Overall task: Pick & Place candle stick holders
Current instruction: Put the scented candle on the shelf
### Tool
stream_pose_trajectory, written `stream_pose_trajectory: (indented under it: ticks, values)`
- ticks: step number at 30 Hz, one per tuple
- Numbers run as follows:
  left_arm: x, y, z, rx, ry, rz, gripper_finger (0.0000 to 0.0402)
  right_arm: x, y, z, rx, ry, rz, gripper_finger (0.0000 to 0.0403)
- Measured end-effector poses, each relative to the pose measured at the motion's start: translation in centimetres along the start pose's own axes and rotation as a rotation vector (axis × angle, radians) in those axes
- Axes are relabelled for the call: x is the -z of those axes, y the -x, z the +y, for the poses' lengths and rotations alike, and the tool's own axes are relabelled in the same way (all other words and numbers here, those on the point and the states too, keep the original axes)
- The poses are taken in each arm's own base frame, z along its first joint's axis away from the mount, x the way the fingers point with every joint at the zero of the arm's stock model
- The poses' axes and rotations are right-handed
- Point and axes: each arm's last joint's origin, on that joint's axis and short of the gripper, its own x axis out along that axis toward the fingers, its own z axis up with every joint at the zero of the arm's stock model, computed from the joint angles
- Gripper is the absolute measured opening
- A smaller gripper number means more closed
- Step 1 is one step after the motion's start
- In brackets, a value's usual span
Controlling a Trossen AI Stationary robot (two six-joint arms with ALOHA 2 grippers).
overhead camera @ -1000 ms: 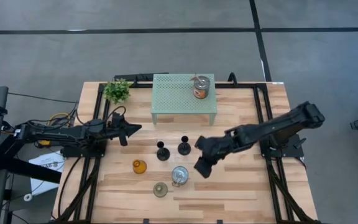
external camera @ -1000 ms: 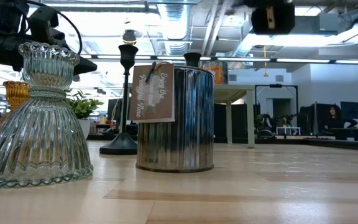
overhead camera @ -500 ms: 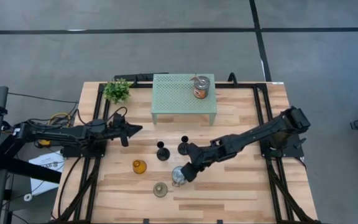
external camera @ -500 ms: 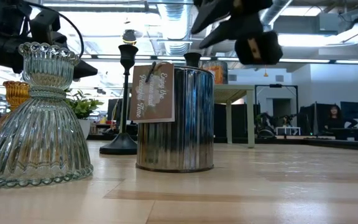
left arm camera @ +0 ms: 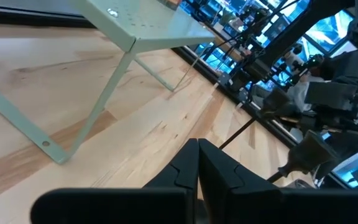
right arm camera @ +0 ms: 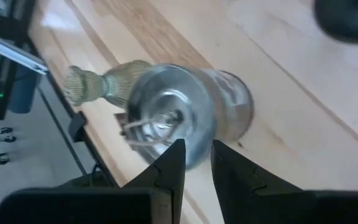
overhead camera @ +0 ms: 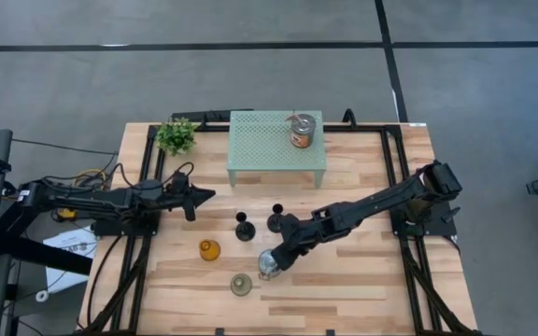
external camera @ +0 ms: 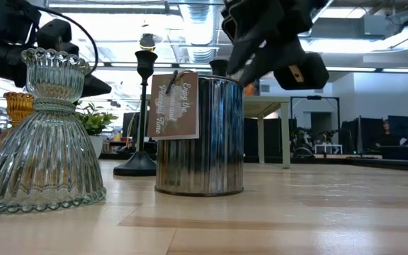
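1. Descent: the right gripper [overhead camera: 272, 261] has dropped from beside the silvery jar holder [overhead camera: 269, 264] to just over its rim, jaws narrowly parted, empty.
2. Jar stands on the tabletop [overhead camera: 362, 280]; grasp looks imminent.
3. Left gripper [overhead camera: 204, 195] waits, jaws closed.

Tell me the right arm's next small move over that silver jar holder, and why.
Probably open wider and lower. The right gripper hangs just above the silvery jar holder, its fingers only narrowly apart while the jar's rim looks wider than that gap. The left gripper waits away at the table's left.

Six candle stick holders [overhead camera: 269, 263] upright
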Motion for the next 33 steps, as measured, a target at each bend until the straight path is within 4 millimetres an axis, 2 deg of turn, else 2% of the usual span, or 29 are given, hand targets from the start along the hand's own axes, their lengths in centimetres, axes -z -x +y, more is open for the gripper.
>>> stream_pose_trajectory:
  ticks: [19,27,33]
  values:
    - [0.0,0.0,0.0,-0.002,-0.001,0.003,0.0010,0.0,0.0,-0.1,0.012,0.012,-0.007,0.0069]
    - [0.0,0.0,0.0,-0.001,-0.001,0.003,0.0010,0.0,-1.9,-0.6,0.014,0.024,0.003,0.0069]
    - [0.0,0.0,0.0,-0.002,-0.001,0.002,0.0010,0.0,-1.8,-0.5,0.005,0.026,0.000,0.0059]
